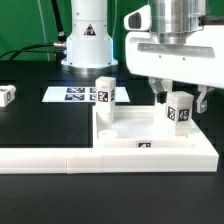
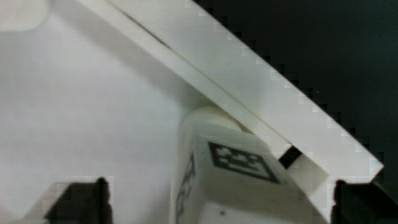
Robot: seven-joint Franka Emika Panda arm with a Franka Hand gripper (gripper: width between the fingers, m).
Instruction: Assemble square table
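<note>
Straddling an upright leg [image 1: 180,113], the end effector [image 1: 181,102] has its fingers apart, a gap showing on either side. The leg stands in the tray, toward the exterior view's right, long axis vertical, directly between the fingers. Closing looks like the next move.

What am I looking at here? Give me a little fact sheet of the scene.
Tabletop: white square tray, lying flat
Leg one: upright at the tray's back corner, exterior view's left
Leg two: upright on the tray, exterior view's right
Leg three: loose, far at exterior view's left
Gripper: open, straddling leg two
Marker board: behind the tray
</note>
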